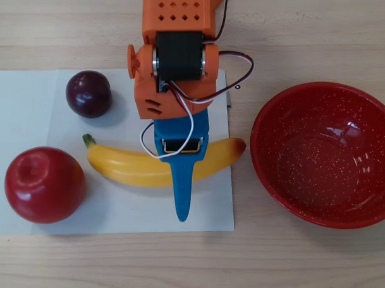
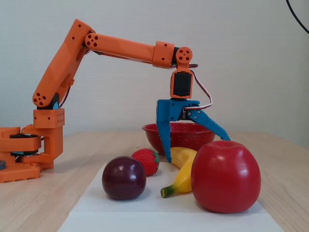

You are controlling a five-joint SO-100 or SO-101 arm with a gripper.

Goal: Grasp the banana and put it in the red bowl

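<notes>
Gripper (image 2: pixel 195 150) is held wide open, pointing down, its blue fingers straddling the banana (image 1: pixel 131 166), which is laid on the white paper (image 1: pixel 30 94). From the orange base (image 2: pixel 21 157) the arm is stretched out and bent downward at the wrist. Just right of the banana in the overhead view sits the red bowl (image 1: pixel 267 172)

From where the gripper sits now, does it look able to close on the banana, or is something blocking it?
Probably yes. The gripper is open and straddles the banana near its middle, one finger on each side. The apple and plum lie clear of the fingers.
</notes>
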